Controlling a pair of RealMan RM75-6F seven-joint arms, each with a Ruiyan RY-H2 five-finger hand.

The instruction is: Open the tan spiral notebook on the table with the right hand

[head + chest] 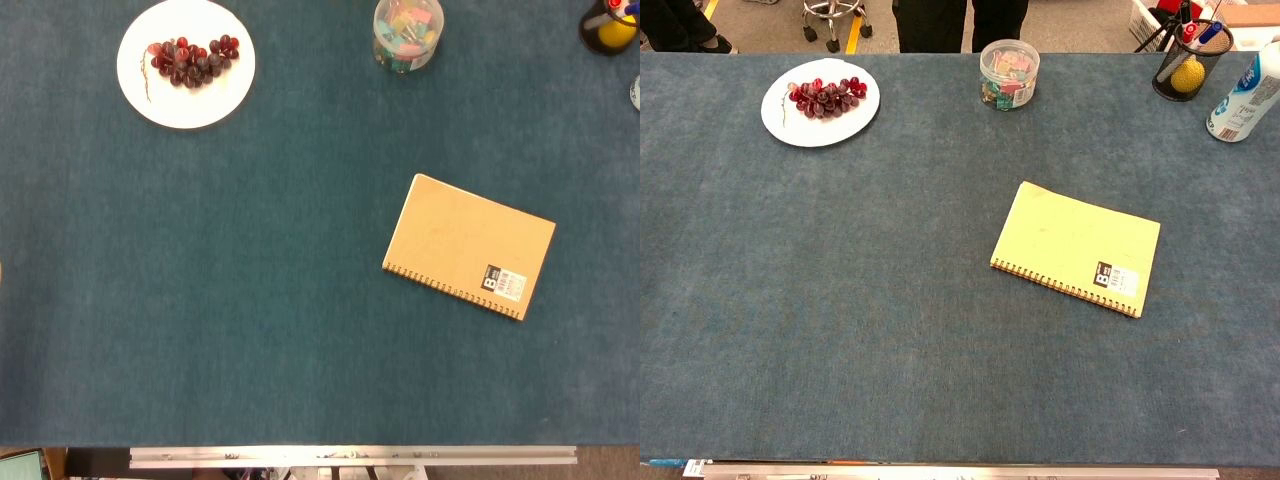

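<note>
**Head view: notebook shut, no hand on the table yet**

Head view and chest view agree on the layout. Going left to right: a white plate [185, 105] with a bunch of red grapes [192, 58] sits at upper left, a clear tub of coloured clips [407, 33] stands at top centre, and the tan spiral notebook [468, 244] lies closed right of centre, turned slightly, its wire binding along the lower edge and a small label near its lower right corner.

Neither the left hand nor the right hand appears in either view, so how their fingers are set cannot be told. By my reading the task has not begun — the cover lies flat. The next move calls for the right hand to come in from the right, reach the cover's free edge at the upper side, away from the wire, and lift it over the binding without sliding the book on the cloth.

Chest view adds what the head view crops — a mesh pen cup [1192, 60] and a white bottle [1243, 96] at upper right, plus a stool base and people's legs beyond the table.
</note>
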